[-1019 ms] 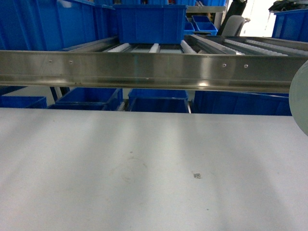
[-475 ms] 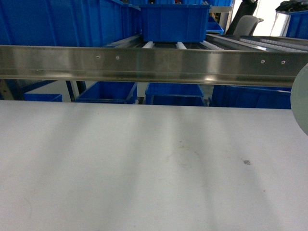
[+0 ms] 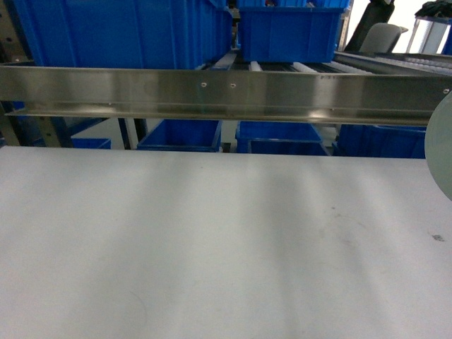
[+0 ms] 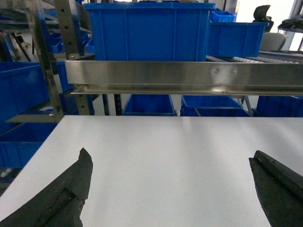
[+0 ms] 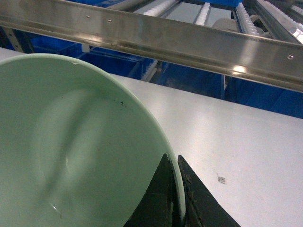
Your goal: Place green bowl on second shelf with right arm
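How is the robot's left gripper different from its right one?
The left gripper is open, its fingers far apart with nothing between them. The right gripper is shut, pinching the green bowl by its rim. The left hangs over bare table; the right holds its bowl above it. Both have dark fingers.

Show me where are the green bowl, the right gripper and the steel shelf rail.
green bowl [image 5: 71,156]: right wrist view, inner wall.
right gripper [image 5: 173,198]: right wrist view, fingertips pinching the bowl's rim.
steel shelf rail [image 3: 212,92]: head view, front face.
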Motion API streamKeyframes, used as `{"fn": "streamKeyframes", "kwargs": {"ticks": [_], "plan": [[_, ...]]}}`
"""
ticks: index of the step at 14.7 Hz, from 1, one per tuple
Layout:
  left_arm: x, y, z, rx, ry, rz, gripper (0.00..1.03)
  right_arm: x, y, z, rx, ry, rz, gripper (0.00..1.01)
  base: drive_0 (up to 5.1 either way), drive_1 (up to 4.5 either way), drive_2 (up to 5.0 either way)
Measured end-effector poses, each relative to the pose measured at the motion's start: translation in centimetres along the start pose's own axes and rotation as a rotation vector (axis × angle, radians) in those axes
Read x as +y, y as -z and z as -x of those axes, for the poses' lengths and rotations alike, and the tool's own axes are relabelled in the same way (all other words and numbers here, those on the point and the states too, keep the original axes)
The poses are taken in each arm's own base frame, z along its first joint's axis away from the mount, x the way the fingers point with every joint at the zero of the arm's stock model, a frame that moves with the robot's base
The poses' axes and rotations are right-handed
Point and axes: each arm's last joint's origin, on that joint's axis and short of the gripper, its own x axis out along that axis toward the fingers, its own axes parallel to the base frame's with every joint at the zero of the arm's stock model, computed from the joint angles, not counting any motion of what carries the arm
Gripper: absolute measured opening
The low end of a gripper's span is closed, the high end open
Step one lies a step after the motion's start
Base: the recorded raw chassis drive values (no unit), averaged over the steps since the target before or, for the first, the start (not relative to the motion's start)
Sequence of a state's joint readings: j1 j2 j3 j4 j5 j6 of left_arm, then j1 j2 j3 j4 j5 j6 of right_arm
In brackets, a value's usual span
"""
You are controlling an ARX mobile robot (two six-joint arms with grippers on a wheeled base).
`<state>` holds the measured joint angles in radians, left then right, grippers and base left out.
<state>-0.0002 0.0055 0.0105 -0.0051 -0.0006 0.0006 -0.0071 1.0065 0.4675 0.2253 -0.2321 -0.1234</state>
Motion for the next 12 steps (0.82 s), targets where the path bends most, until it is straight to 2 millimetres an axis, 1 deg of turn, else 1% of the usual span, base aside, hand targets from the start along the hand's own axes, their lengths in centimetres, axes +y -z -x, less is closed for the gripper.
{"fn": "streamKeyframes", "kwargs": {"ticks": [12], "plan": [[0.01, -0.01, 0.0, -0.002, -0.002, 0.0, 0.98, 0.0, -0.01, 0.0, -0.001, 0.0, 0.0, 0.02, -5.0, 2.44, 2.4]]}}
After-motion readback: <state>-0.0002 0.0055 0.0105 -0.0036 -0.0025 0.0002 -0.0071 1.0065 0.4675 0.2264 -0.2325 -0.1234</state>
